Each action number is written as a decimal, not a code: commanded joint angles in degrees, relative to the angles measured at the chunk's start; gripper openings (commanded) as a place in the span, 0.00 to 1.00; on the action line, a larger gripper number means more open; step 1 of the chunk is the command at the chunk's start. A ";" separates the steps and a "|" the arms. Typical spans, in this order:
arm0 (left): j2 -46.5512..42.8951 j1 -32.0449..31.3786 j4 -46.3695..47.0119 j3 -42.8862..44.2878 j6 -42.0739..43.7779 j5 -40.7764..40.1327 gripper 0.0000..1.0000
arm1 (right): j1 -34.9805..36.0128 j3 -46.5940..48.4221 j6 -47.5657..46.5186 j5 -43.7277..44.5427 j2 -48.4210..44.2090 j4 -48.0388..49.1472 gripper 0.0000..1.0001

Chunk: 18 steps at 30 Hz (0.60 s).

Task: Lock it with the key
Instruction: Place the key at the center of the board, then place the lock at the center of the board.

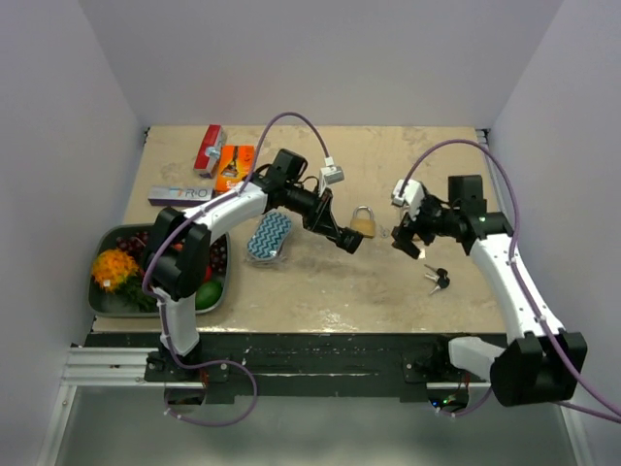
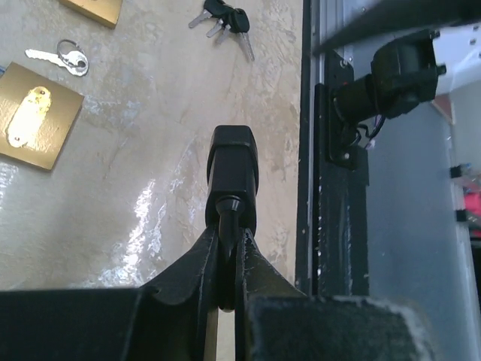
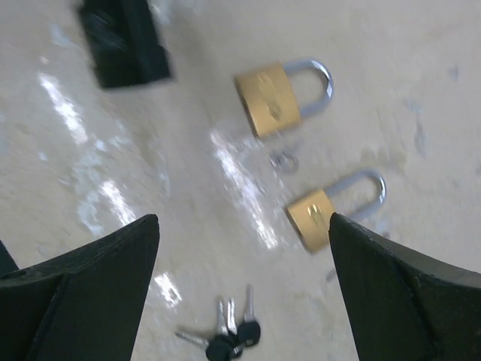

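Two brass padlocks lie on the beige table, one [image 3: 282,94] farther off and one [image 3: 331,210] closer in the right wrist view; one padlock [image 1: 363,221] shows clearly from above. A bunch of black-headed keys [image 1: 437,280] lies to the right, and also shows in the right wrist view [image 3: 225,342] and the left wrist view [image 2: 225,19]. A silver key on a ring [image 2: 60,56] lies between the padlocks. My left gripper [image 1: 351,243] [image 2: 230,233] is shut, raised beside the padlock, with nothing clearly held. My right gripper [image 1: 408,238] [image 3: 242,222] is open and empty above the table.
A grey tray [image 1: 102,309] of fruit and vegetables sits at the front left. Orange and red boxes [image 1: 233,165], a flat box [image 1: 179,193] and a blue patterned sponge [image 1: 270,236] lie at the back left. The black front rail [image 1: 310,351] borders the table.
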 commanded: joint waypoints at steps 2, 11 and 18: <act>1.80 -1.76 2.42 6.29 -12.93 6.00 0.00 | 12.93 -3.74 8.78 5.14 -4.13 10.01 0.98; 2.24 -2.38 0.75 7.79 -13.02 6.09 0.00 | 26.05 -4.36 12.39 11.64 0.08 18.46 0.99; 1.10 -2.47 1.01 7.17 -12.75 6.00 0.00 | 30.89 -5.59 12.21 18.06 1.58 22.25 0.90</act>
